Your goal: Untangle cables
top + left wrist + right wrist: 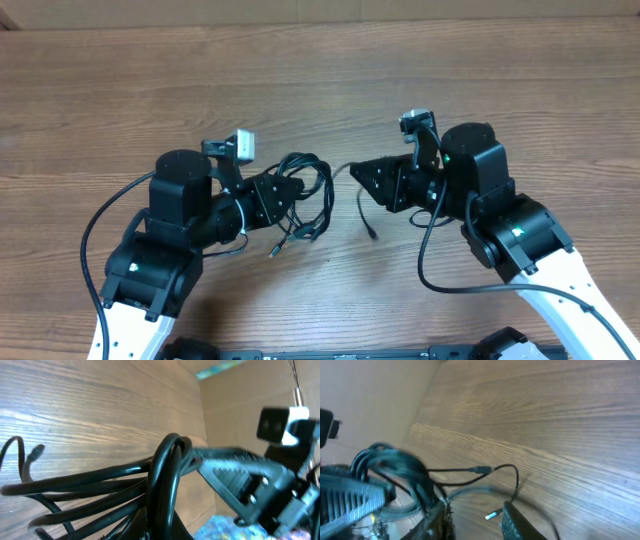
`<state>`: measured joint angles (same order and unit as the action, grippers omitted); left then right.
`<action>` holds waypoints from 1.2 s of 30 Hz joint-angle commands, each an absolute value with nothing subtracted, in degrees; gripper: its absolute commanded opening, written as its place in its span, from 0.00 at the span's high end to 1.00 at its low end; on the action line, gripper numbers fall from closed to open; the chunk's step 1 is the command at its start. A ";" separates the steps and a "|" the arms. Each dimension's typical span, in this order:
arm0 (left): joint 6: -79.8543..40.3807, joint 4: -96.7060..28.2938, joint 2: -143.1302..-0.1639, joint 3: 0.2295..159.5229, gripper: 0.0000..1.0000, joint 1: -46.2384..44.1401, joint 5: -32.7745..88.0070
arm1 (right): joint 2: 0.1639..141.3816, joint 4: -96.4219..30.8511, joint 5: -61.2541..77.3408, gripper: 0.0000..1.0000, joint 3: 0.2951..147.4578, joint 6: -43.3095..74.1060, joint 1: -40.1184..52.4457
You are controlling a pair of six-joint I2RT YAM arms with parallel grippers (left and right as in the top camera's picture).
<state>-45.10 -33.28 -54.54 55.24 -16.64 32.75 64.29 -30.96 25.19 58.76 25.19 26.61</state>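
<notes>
Wood-grain table [320, 60]; pale wall beyond it in both wrist views.

The cables [308, 192] hang above the table centre as one looped black bundle. Short tail ends trail toward 6 o'clock.

Left jaws: pressed together, buried in the bundle's 9 o'clock side. In the left wrist view the loops arch right over the tips. I read this as a pinch on the bundle, serving as anchor.

Right jaws: at the bundle's 3 o'clock, tips pointing at it, standing apart. One loose strand [364, 208] runs beneath them toward 5 o'clock. A silvery plug tip [492, 516] shows in the gap. The strand is blurred there, so I can't tell whether it touches either finger.

Step in hand, my judgement: freeing one strand from the tangle, with the left holding and the right working the free end.

Next move calls for the right jaws to close on that single strand alone, near its plug. Then draw it out toward 3 o'clock against the left's hold, gently, since a hard pull would likely cinch the loops tighter.
</notes>
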 commanded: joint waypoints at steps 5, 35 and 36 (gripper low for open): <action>-52.18 -28.14 -54.30 56.34 0.96 -15.44 38.06 | 60.60 -30.74 43.59 0.66 59.22 11.42 26.28; -54.76 -20.91 -54.30 56.34 0.96 -15.44 50.54 | 60.60 -28.51 43.46 0.96 59.22 2.63 26.28; -53.91 -21.15 -54.30 56.34 0.96 -15.44 50.54 | 60.60 -28.14 40.93 0.96 59.22 5.13 26.28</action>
<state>-55.53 -21.04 -54.54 55.24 -15.38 49.52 61.34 -29.54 42.83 58.76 2.00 26.24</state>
